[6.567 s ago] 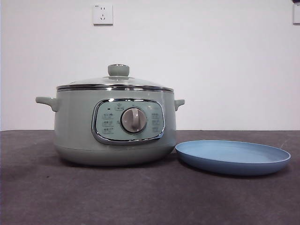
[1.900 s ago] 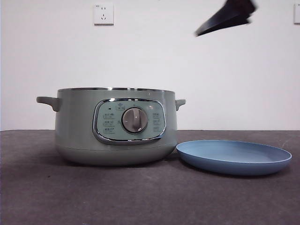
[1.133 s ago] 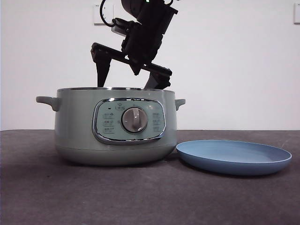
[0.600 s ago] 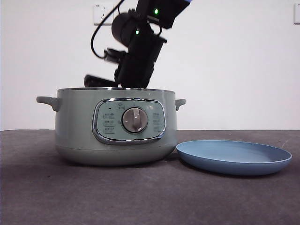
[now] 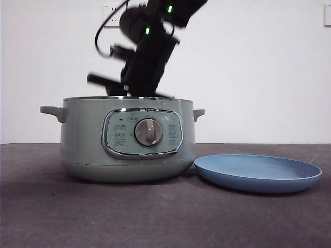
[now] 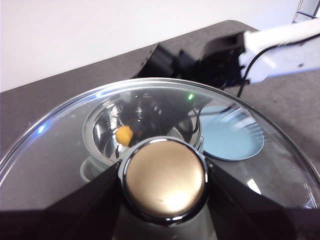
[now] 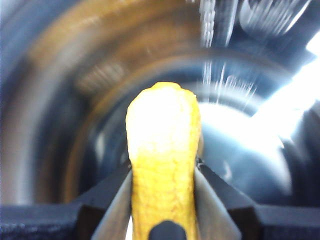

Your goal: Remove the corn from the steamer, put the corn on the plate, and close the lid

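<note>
Corn [image 7: 162, 165] clamped lengthwise in right gripper [image 7: 162, 175] inside steamer [image 5: 126, 139]; plate [image 5: 257, 173] beside steamer; left gripper [image 6: 165, 200] grips lid [image 6: 60, 155].

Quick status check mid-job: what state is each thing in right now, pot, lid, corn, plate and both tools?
Steamer: open, no lid on it, upright on the table.
Lid: off the pot, held up by its knob in the left tool.
Corn: clamped in the right tool, inside the pot.
Plate: empty, flat on the table beside the steamer.
</note>
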Controlling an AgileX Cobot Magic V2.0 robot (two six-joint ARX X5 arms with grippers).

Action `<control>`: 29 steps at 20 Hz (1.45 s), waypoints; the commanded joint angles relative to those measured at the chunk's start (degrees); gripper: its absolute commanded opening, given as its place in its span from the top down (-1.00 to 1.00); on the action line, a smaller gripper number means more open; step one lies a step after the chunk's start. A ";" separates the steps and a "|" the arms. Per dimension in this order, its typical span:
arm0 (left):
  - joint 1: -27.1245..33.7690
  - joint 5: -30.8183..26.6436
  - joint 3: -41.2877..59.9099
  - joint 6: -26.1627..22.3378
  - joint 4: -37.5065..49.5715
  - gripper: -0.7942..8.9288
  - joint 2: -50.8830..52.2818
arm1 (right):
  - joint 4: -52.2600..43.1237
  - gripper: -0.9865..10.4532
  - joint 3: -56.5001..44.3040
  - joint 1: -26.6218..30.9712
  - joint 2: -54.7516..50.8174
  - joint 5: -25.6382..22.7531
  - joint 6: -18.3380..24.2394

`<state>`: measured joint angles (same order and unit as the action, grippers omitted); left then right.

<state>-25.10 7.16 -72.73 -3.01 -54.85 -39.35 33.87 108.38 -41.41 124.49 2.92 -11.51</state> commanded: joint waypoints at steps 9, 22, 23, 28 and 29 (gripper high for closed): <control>-0.02 0.39 -0.52 -0.26 2.91 0.85 0.66 | 16.52 0.85 -0.92 7.17 -28.72 -10.32 8.52; -0.02 0.44 -0.52 -0.24 3.80 0.85 -0.96 | -15.50 0.85 -52.78 18.82 -39.95 -1.55 2.03; -0.02 0.44 -0.52 -0.24 3.80 0.85 -1.31 | -18.80 0.85 -55.21 18.97 -38.69 -1.38 1.07; -0.02 0.44 -0.52 -0.22 3.80 0.85 -2.27 | -27.56 0.85 -57.55 19.30 -30.40 -1.51 0.74; -0.02 0.44 -0.52 -0.22 3.80 0.85 -2.43 | -29.24 0.85 -57.55 19.30 -28.37 -1.60 0.70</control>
<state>-25.10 7.20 -72.75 -3.01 -54.17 -42.33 4.99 51.35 -22.11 95.15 1.45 -10.13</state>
